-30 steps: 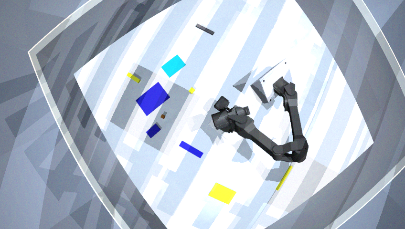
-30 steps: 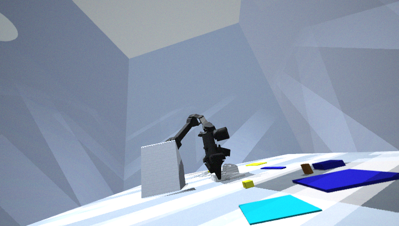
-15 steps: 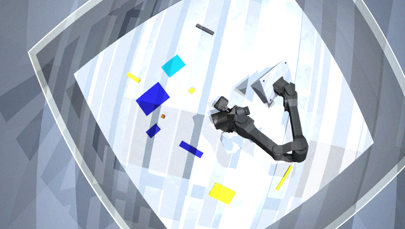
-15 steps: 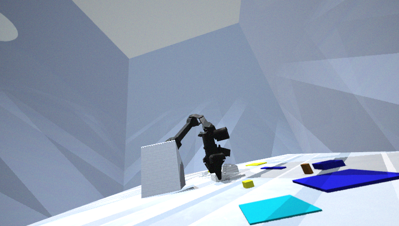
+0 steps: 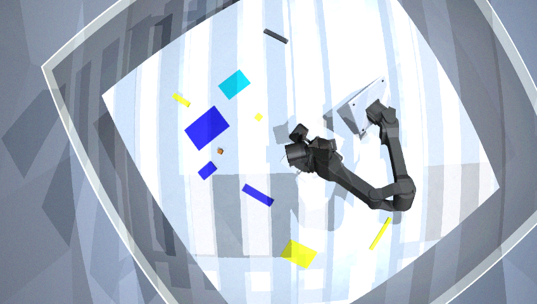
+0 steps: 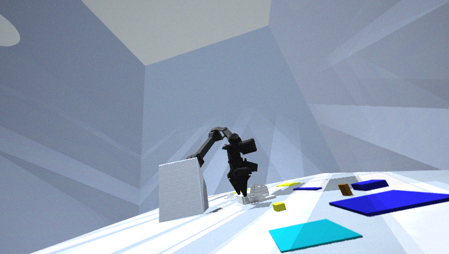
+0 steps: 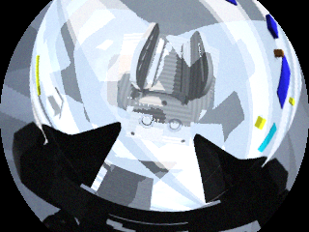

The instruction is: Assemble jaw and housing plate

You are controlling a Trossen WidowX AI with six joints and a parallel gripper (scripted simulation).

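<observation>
In the top view, the arm (image 5: 399,154) reaches over the work surface, and its wrist hides most of the pale assembly. The cyan plate (image 5: 234,84) (image 6: 315,235) (image 7: 267,137) and the large blue plate (image 5: 206,128) (image 6: 388,202) (image 7: 284,82) lie well apart from it, their long axes roughly parallel.

In the exterior view, the gripper (image 6: 242,194) points downward at the near end of the pale assembly (image 6: 259,193) (image 7: 166,103), whose curved part stands upright. A small yellow block (image 6: 279,206) (image 7: 261,122) sits nearby.

In the wrist view, the gripper's fingers are wide apart with nothing between them. Beyond the fingertips, the two jaws stand upright side by side on the assembly, their long axes running away from the gripper and tips pointing to the top. Two round rings (image 7: 146,121) show at its near end. No container can be made out.
</observation>
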